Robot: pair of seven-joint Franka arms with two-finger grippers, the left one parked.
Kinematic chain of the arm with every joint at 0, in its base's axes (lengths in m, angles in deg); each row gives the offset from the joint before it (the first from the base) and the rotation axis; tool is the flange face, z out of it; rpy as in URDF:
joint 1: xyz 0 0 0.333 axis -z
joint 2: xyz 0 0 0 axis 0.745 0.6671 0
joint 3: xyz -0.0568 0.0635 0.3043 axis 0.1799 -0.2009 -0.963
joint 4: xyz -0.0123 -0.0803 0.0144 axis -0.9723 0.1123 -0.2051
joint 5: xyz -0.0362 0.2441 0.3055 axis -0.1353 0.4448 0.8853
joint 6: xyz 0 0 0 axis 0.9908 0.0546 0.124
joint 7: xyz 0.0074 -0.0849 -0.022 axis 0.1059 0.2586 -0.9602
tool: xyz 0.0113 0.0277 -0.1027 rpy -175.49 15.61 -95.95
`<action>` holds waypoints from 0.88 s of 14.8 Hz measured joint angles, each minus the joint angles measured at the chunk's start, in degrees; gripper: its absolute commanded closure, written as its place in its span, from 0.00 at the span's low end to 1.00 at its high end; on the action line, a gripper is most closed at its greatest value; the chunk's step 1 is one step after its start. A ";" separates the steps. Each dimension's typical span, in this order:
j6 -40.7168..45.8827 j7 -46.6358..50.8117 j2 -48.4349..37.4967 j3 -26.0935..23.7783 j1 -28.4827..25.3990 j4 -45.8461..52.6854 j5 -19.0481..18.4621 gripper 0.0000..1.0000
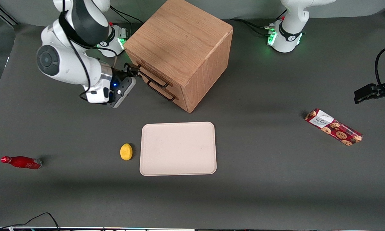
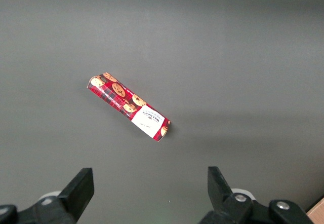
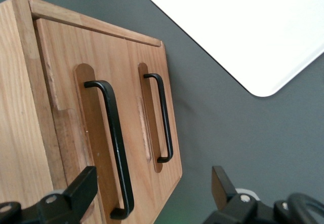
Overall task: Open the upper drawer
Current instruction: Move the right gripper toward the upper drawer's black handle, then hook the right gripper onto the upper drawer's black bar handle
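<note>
Jaws spread wide on your gripper, holding nothing, moving at the cabinet front, upper left of the front frame. Upper drawer looks shut; its handle sits just off one fingertip. Risk: lower drawer's handle runs parallel, close by. Drift downward and you'd likely hook that one, or clip the wood

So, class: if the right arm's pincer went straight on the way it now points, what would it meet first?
Probably the upper drawer: the open pincer points at the cabinet front, close to that drawer's black handle. Depth is unclear, so handle or wood face could come first.
</note>
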 measured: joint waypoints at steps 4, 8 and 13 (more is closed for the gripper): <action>-0.41 -1.94 0.90 -0.43 -0.04 -1.79 0.01 0.00; -0.51 -2.51 1.59 -1.11 -0.11 -2.85 0.01 0.00; -1.13 -2.55 2.32 -2.42 -0.21 -4.04 0.01 0.00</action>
